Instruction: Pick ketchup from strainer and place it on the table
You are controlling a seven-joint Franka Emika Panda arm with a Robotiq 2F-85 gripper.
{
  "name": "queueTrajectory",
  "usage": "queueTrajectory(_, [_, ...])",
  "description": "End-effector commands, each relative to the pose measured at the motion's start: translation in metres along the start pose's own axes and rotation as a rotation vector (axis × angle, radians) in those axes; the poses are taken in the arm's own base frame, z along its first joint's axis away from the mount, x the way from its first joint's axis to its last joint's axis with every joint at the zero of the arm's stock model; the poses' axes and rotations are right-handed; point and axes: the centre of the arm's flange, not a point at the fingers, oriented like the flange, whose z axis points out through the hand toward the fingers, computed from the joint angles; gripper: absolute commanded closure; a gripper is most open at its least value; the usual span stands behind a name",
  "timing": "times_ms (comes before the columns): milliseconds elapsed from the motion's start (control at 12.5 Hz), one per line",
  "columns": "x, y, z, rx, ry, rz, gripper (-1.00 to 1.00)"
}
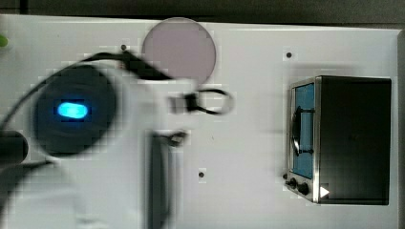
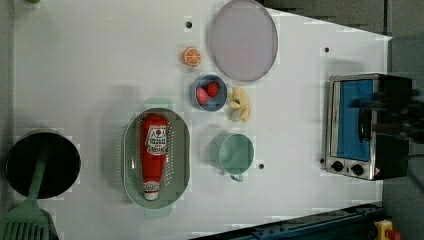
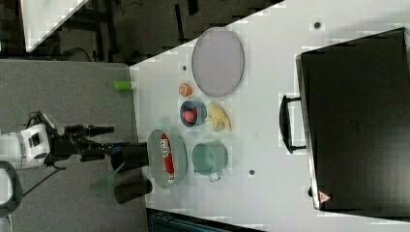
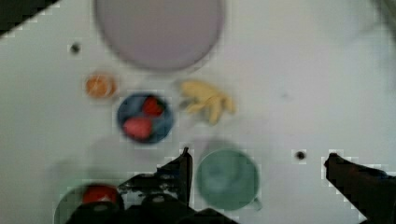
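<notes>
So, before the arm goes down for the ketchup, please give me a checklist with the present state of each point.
1. Ketchup lies inside the strainer: ok.
2. Nothing lies over the bottle: ok.
3. Gripper has its fingers open: ok.
4. Gripper above the ketchup: not ok; in the wrist view the green cup sits between the fingers.
5. Free table for placing: ok.
6. Bottle cap closed: cannot tell.

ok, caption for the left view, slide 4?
Ketchup lying in the strainer on the table, not yet picked.
</notes>
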Motion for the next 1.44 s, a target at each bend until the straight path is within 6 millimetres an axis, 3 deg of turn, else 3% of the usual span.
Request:
queueTrajectory(80, [-0.079, -0.088, 0.03, 0.002, -0.025, -0.179, -1.0])
queueTrajectory(320, [-0.129, -0.138, 0.066, 0.013, -0.063, -0.309, -1.0])
queueTrajectory(560, [-0.165, -0.169, 0.114, 0.027, -0.091, -0.402, -1.0])
queueTrajectory(1120, [-0.185, -0.193, 0.245, 0.08, -0.05, -0.468, -1.0])
queueTrajectory(1440, [-0.191, -0.201, 0.307, 0.11, -0.069, -0.457, -1.0])
